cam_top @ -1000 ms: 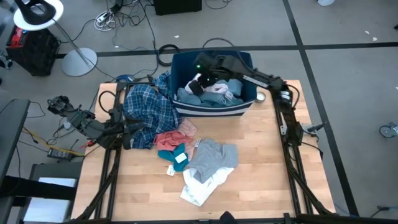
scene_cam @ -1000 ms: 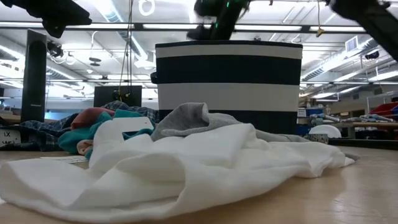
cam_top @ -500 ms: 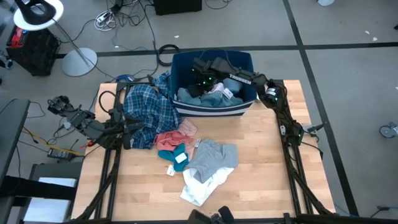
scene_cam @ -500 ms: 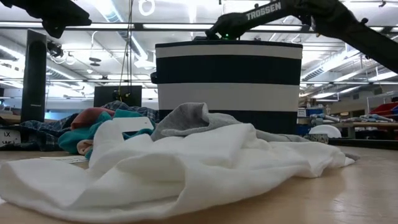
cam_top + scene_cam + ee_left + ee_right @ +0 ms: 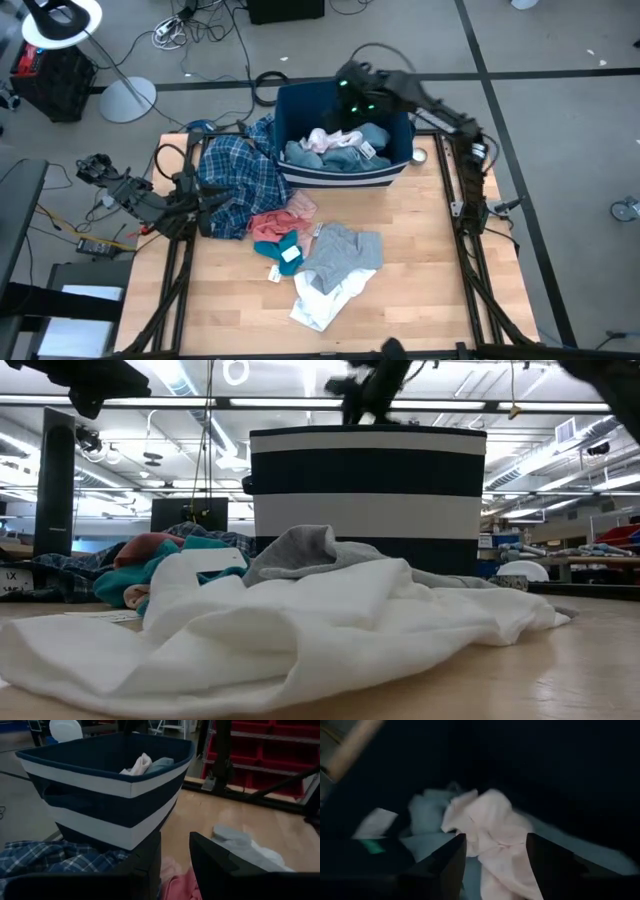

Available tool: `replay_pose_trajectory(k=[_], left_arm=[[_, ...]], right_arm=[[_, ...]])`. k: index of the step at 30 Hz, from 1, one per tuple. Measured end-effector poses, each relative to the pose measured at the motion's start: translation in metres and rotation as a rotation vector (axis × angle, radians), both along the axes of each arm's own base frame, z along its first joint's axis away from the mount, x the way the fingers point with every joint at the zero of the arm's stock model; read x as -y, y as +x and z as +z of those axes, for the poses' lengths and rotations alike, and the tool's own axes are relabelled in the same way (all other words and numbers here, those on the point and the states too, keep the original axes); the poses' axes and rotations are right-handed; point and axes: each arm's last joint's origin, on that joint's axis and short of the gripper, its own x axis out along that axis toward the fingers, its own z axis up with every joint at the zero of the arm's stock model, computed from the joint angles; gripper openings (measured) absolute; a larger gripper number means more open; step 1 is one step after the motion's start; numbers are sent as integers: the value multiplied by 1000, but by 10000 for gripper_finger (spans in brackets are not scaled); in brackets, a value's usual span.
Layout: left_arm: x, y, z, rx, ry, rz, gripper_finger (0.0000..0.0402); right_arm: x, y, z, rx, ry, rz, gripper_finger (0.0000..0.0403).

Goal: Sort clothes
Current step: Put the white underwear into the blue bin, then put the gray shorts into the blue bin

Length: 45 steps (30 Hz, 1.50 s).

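Several soft, light clothes point(image 5: 330, 250) are lying on the desk point(image 5: 420, 280); others are sitting in the bin point(image 5: 345, 172). Right end effector point(image 5: 495, 865), spread and empty, is hovering above pale pink garment point(image 5: 322, 138); pinching a raised fold looks best.

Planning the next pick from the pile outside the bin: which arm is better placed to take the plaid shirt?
Left, probably. The left gripper, open, sits right at the plaid shirt. The right gripper hangs open above the bin, over the pale pink garment.
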Motion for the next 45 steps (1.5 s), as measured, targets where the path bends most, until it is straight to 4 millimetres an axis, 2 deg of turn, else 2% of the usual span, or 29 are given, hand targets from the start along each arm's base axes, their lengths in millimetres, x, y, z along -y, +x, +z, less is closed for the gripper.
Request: replay_pose_trajectory(k=[6,11,16,22,28,32,37,45], left_arm=[[0,0,0,2,-4,-2,108],[1,0,0,-8,-11,-41,108],[6,1,-1,-42,-28,-201,108],[8,1,-2,-55,-51,-273,108],[8,1,-2,-59,-31,-278,108],[8,1,-2,-61,-25,-280,108],[8,1,-2,-61,-24,-281,108],[8,1,-2,-61,-25,-279,108]], right_arm=[[-44,-36,52,113,-84,62,207],[-89,-59,77,129,-172,119,204],[-133,-73,86,123,-176,211,203],[-177,-67,76,57,-147,318,203],[-215,-44,49,-26,-144,384,203],[-232,-34,21,-104,-124,399,203],[-241,-22,-24,-198,-100,382,203],[-251,-6,-116,-260,2,393,203]])
